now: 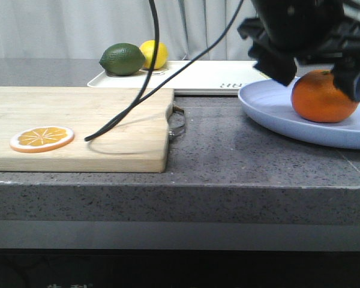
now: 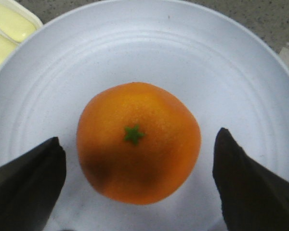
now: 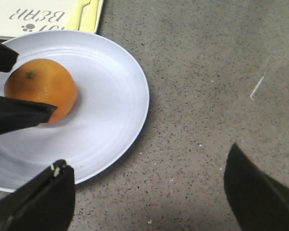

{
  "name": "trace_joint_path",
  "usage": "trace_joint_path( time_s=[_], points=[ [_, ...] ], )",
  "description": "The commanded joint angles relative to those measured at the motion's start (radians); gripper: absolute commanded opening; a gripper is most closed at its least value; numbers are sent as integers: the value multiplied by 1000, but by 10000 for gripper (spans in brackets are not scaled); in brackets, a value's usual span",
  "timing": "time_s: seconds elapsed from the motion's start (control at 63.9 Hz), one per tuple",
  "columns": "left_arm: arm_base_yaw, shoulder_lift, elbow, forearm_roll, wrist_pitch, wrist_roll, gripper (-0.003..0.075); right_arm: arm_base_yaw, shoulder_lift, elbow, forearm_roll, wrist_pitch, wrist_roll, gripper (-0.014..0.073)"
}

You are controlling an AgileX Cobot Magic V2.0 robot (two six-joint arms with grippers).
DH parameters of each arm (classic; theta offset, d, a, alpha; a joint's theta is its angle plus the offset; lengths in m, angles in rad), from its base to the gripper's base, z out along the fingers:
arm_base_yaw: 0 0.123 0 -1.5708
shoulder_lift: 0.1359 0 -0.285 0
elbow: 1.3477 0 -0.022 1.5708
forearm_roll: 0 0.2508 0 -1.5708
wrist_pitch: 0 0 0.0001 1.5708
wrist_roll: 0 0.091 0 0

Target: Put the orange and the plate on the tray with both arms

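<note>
The orange (image 1: pixel 323 99) sits on the pale lavender-blue plate (image 1: pixel 276 117) at the right of the counter. My left gripper (image 1: pixel 320 81) hangs over it, open. In the left wrist view the orange (image 2: pixel 137 144) lies between the two black fingers (image 2: pixel 31 178) without touching either, with the plate (image 2: pixel 144 43) under it. My right gripper (image 3: pixel 148 156) is open and empty over bare counter beside the plate's rim (image 3: pixel 130 110); it does not show in the front view. The white tray (image 1: pixel 210 78) lies just behind the plate, and its lettered corner shows in the right wrist view (image 3: pixel 24 17).
A wooden cutting board (image 1: pixel 78 126) with a flat orange slice (image 1: pixel 42 138) fills the left of the counter. A green avocado (image 1: pixel 122 59) and a yellow lemon (image 1: pixel 154 54) sit on the tray's left end. Black cables (image 1: pixel 150 78) hang across the middle.
</note>
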Motion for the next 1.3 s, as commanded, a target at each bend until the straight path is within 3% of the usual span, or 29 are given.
trace_joint_path(
  time_s=[0.0, 0.219, 0.704, 1.095, 1.282],
  points=[
    [13, -154, -35, -9, -5, -12, 602, -7, 5, -36, -7, -79, -3, 633],
    [37, -330, 49, -4, 79, -12, 602, -7, 5, -34, -6, -98, -3, 633],
    [217, -849, 636, -8, 34, -14, 602, -7, 27, -37, 53, -61, -3, 633],
    [377, -1246, 946, -8, 38, -14, 602, -12, 337, -294, 67, 259, -3, 633],
    [395, -1365, 1021, -8, 38, -14, 602, -158, 494, -450, 116, 379, -38, 633]
  ],
)
